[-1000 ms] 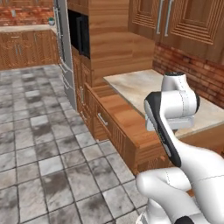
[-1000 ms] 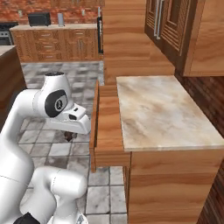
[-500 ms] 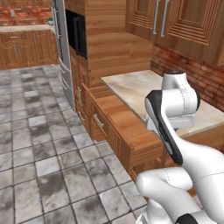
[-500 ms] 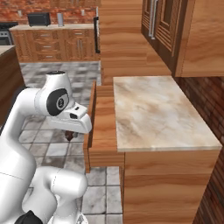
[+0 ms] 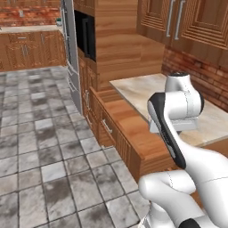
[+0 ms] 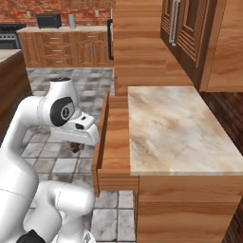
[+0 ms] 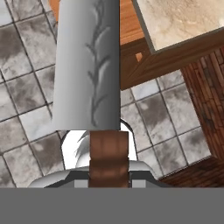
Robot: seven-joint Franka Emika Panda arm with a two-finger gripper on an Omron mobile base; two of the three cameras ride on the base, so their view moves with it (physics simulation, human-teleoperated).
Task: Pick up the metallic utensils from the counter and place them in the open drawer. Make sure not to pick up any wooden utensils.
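Observation:
My gripper (image 6: pixel 75 148) is shut on the knife, a metallic utensil. In the hand view its wide grey blade (image 7: pixel 87 65) points up the picture and its brown handle (image 7: pixel 109 157) sits between the jaws of the gripper (image 7: pixel 109 179). The open drawer (image 6: pixel 114 142), reddish-brown wood, juts out from under a marble top (image 6: pixel 171 128). The gripper hangs low over the tiled floor, just left of the drawer's front. The drawer (image 5: pixel 133 129) also shows beside my arm, with a slim silver handle (image 5: pixel 107 126) on its front. A corner of the counter (image 6: pixel 5 54) shows at the far left.
Tall wooden cabinets (image 6: pixel 142 42) with a built-in oven (image 5: pixel 84 33) stand beyond the drawer. Upper cabinets (image 5: pixel 187 22) hang over a brick wall behind the marble top. Grey tiled floor (image 5: pixel 40 147) stretches to the left, with more cabinets (image 6: pixel 66 47) along the far wall.
Both base views have shifted, so the base has driven: the drawer and marble top now sit closer and more in front. The gripper still holds the knife low beside the drawer front.

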